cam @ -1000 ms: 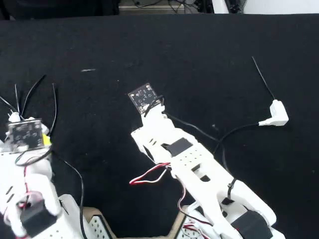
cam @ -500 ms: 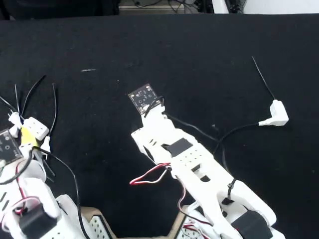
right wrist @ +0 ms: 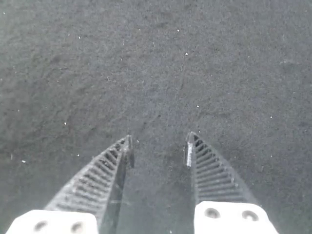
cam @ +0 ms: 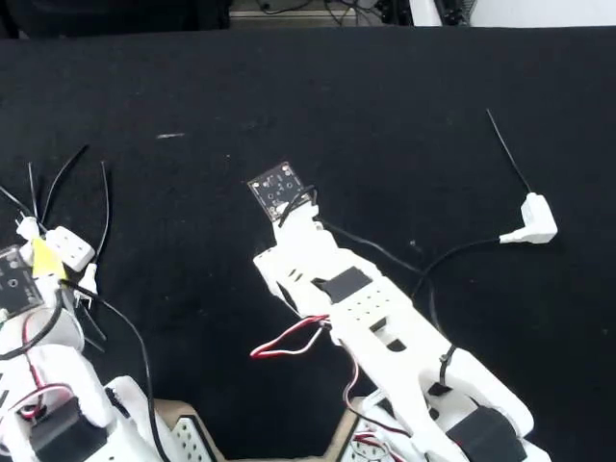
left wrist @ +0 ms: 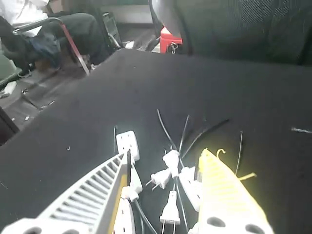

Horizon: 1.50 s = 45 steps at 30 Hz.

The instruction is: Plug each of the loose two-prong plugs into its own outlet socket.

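Observation:
Several loose white two-prong plugs point(left wrist: 170, 161) with thin black cords lie in a cluster with white outlet sockets point(left wrist: 127, 144) on the black cloth at the table's left edge. My left gripper point(left wrist: 165, 156) is open well above this cluster, one white finger and one yellow finger point(left wrist: 219, 195) on either side, holding nothing. From above, a socket block point(cam: 69, 247) lies beside that yellow finger point(cam: 43, 255). Another white plug point(cam: 535, 220) with a black cord lies far right. My right gripper point(right wrist: 159, 146) is open over bare cloth.
The right arm point(cam: 385, 327) stretches from the front edge toward the table's middle, with red-white wires point(cam: 289, 339) looping beside it. A black cord point(cam: 452, 255) runs from the far-right plug toward this arm. Black cloth point(cam: 385, 115) covers the whole table.
The left arm has drawn back toward the left front, so its wrist board no longer covers the white socket block. The right arm has not moved.

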Each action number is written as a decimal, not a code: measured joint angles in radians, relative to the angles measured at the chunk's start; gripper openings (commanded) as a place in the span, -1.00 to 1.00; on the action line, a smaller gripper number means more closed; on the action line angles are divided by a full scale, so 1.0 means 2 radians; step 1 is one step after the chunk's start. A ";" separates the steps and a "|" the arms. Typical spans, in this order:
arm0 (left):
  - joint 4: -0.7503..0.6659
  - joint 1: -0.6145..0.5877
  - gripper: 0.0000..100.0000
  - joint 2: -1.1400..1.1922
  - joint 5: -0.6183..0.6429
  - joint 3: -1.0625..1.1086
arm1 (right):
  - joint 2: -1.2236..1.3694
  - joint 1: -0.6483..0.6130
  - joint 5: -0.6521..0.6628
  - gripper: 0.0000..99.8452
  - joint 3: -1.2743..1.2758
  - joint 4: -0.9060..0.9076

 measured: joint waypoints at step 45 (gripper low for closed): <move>-0.136 -0.192 -0.52 0.487 -0.127 -0.064 | 0.000 0.000 0.000 -0.67 0.000 0.000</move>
